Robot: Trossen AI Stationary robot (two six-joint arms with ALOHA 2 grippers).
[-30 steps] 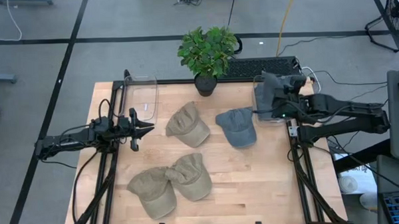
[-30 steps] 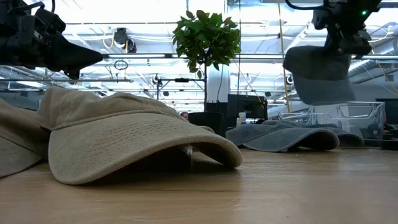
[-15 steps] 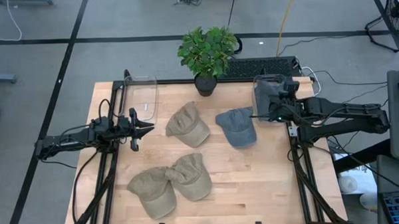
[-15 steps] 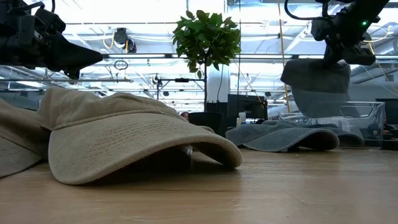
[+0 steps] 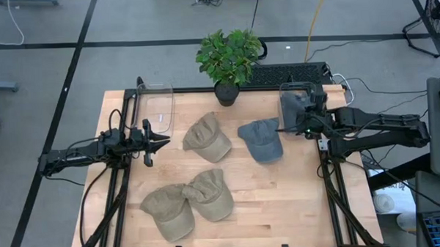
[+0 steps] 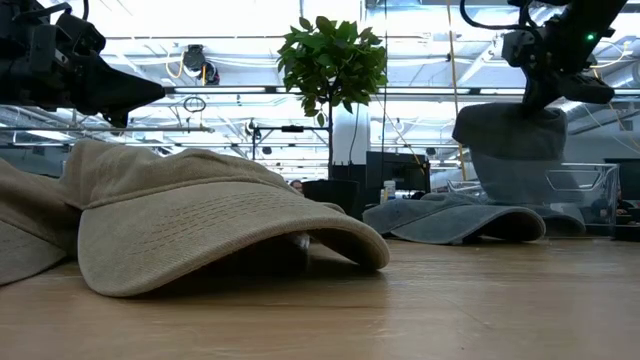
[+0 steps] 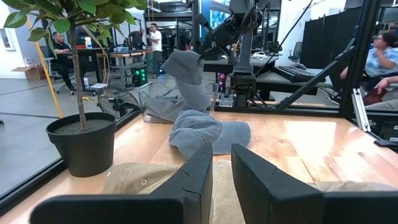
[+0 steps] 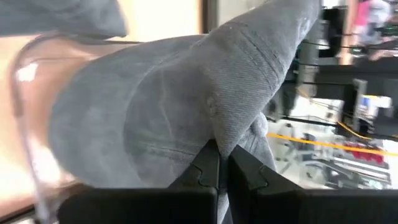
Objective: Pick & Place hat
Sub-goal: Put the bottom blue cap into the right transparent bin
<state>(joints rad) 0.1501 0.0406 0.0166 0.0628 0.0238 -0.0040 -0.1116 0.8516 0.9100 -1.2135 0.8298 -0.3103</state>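
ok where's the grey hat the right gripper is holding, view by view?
High: grey hat at the right rear table corner, over the clear bin, by the right gripper.
Low: upper right, hanging above the bin.
Left wrist: centre, raised behind the flat grey hat.
Right wrist: fills the picture, pinched between the fingers.
Shared landmark: potted plant, except in the right wrist view.
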